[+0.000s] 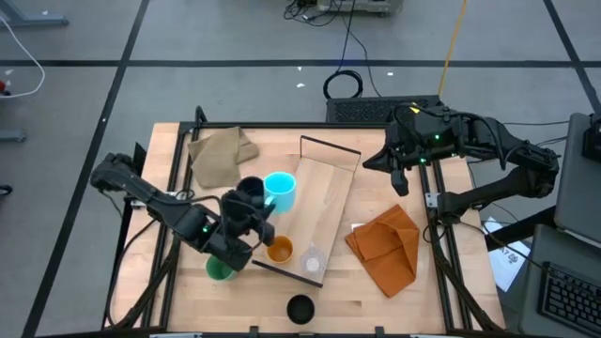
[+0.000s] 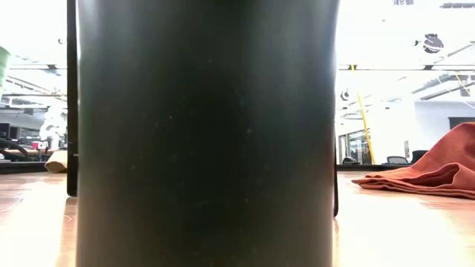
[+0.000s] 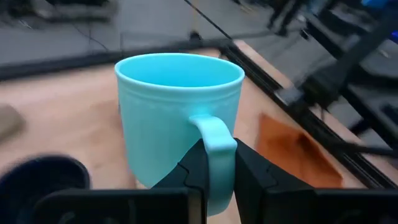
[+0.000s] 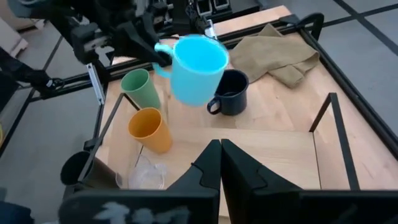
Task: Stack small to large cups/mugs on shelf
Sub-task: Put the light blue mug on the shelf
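Observation:
My left gripper (image 1: 269, 208) is shut on the light-blue mug (image 1: 280, 190), beside the dark navy mug (image 1: 249, 191), at the left edge of the light-wood shelf board (image 1: 324, 202). The orange cup (image 1: 279, 250) and the clear cup (image 1: 312, 263) stand on the board's near end. The green cup (image 1: 221, 270) stands on the table left of them. The black cup (image 1: 300, 308) stands near the front edge and fills the low view (image 2: 208, 133). My right gripper (image 1: 401, 182) is shut and empty above the table's far right. My left gripper pinches the light-blue mug's handle (image 3: 214, 146) between its two fingers (image 3: 252, 171), about the handle's middle. The fingers come nearly level from the table's near left side. The mug stays upright and, in the right wrist view (image 4: 198, 67), looks lifted clear of the table.
A tan cloth (image 1: 222, 150) lies at the far left. An orange cloth (image 1: 387, 246) lies right of the board. Thin dark upright strips (image 1: 329, 145) stand at the board's short ends. Bare wood shows at the near right.

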Motion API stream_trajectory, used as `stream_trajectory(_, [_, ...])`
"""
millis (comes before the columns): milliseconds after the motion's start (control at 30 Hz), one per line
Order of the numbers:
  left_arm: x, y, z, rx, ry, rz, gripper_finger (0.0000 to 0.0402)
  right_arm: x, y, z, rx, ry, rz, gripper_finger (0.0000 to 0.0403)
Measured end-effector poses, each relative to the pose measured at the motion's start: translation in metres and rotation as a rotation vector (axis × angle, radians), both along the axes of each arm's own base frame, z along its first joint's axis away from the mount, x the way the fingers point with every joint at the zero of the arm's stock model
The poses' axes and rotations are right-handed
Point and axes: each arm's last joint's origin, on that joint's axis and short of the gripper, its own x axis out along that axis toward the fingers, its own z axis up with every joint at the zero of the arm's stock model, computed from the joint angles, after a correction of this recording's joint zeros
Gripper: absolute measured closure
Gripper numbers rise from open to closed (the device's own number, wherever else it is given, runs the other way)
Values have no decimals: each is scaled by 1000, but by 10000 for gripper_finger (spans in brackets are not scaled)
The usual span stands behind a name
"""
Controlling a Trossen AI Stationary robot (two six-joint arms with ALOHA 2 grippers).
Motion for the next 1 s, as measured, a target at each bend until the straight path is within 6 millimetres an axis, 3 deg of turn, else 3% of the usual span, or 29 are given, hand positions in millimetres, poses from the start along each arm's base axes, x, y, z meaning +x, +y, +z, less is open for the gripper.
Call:
stream_trajectory(167, [-21,12,-17,-31,-43,-58,357,0,0,0,3,0,-1,403])
stream_trajectory(333, [-35,26,-48,-33,-72,-93,357,0,0,0,40,0,-24,403])
stream_trajectory(533, [-26,37,-73,-67,-128,-323,357,0,-2,0,95,4,-72,403])
stream_trajectory(767, [-22,54,-94,-67,-35,-486,362,1,-6,-1,165,13,-135,403])
stream_trajectory(900, [-22,62,-101,-49,2,-504,394,4,-6,-2,184,11,-147,403])
stream_trajectory(1000, [-18,66,-97,-44,-48,-586,394,6,-6,-2,191,10,-152,403])
